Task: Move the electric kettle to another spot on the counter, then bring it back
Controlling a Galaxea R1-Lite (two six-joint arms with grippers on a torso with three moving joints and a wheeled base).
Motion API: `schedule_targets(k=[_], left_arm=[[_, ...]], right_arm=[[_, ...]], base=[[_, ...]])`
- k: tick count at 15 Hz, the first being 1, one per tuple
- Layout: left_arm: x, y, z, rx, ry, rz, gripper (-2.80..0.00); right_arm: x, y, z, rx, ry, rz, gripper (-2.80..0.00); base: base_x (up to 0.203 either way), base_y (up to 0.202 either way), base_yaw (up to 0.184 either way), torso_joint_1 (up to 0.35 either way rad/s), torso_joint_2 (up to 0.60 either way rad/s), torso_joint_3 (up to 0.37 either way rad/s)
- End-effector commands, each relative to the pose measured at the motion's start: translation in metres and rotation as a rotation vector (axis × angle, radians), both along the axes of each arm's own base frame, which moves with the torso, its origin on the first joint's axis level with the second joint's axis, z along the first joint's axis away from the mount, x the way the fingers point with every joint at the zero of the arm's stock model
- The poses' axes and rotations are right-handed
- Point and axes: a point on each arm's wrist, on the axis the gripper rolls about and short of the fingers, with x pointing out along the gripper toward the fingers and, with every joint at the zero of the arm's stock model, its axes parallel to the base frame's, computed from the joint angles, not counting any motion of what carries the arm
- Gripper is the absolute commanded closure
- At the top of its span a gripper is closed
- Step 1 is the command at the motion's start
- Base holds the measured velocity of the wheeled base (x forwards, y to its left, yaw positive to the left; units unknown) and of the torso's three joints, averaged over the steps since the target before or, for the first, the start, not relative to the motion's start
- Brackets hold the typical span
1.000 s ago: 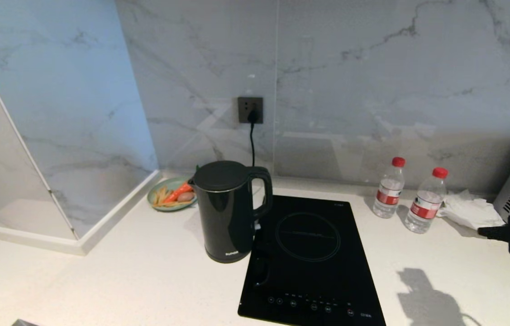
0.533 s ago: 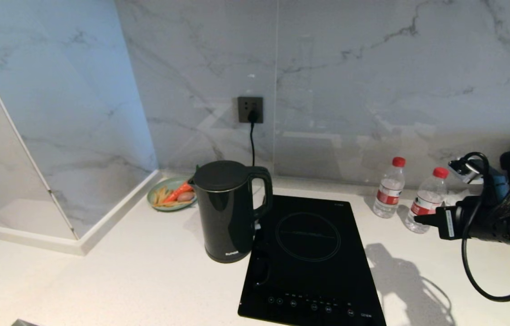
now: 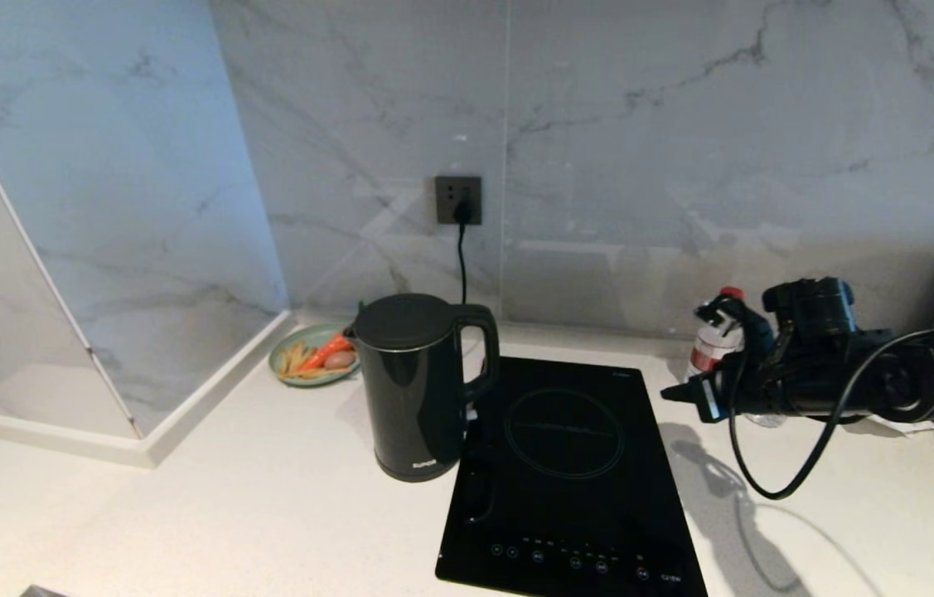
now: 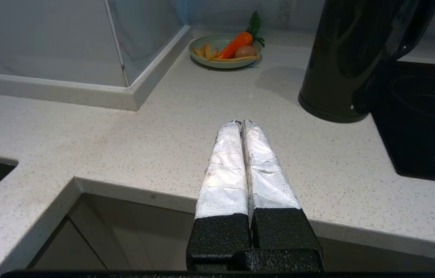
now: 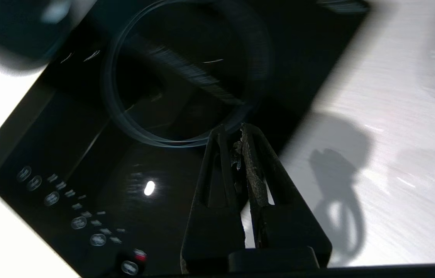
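One electric kettle [image 3: 418,385] stands upright on the counter [image 3: 268,514] touching the cooktop's [image 3: 566,473] 9 o'clock edge — glossy, rigid, probably heavy. Its loop handle at 3 o'clock suits gripping. Right gripper [image 3: 670,394] approaches, fingers closed and empty; left gripper [image 4: 239,124] likewise closed — idle.

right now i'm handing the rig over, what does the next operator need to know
Right pincer: shut, empty, in the air at the cooktop's right edge, pointing toward the electric kettle.
Left pincer: shut, empty, at the counter's front edge.
Kettle: upright on the counter, against the cooktop's left edge, handle facing right.
Done: nothing, kettle not gripped.
Left: open, take the handle, shift it, bring it back.
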Motion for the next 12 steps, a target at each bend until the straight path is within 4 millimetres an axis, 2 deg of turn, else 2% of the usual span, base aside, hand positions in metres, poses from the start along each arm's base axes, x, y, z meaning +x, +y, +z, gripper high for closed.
schedule_targets(k=[1, 4, 8, 11, 12], left_arm=[[0.0, 0.0, -0.001, -0.001, 0.001, 0.0, 0.0], [0.0, 0.0, -0.001, -0.001, 0.001, 0.0, 0.0], [0.0, 0.0, -0.001, -0.001, 0.001, 0.0, 0.0], [0.0, 0.0, -0.001, -0.001, 0.001, 0.0, 0.0], [0.0, 0.0, -0.001, -0.001, 0.001, 0.0, 0.0]], right_arm=[[0.019, 0.028, -0.031, -0.009, 0.06, 0.078, 0.0], [0.027, 0.081, -0.033, -0.052, 0.025, 0.152, 0.0], [0.055, 0.116, -0.031, -0.062, -0.012, 0.147, 0.0], [0.066, 0.132, -0.068, -0.108, 0.049, 0.154, 0.0], [0.071, 0.135, -0.071, -0.113, 0.028, 0.159, 0.0]], base=[[0.0, 0.0, 0.0, 0.0, 0.0, 0.0], [0.0, 0.0, 0.0, 0.0, 0.0, 0.0], [0.0, 0.0, 0.0, 0.0, 0.0, 0.0], [0.0, 0.0, 0.0, 0.0, 0.0, 0.0], [0.0, 0.0, 0.0, 0.0, 0.0, 0.0]])
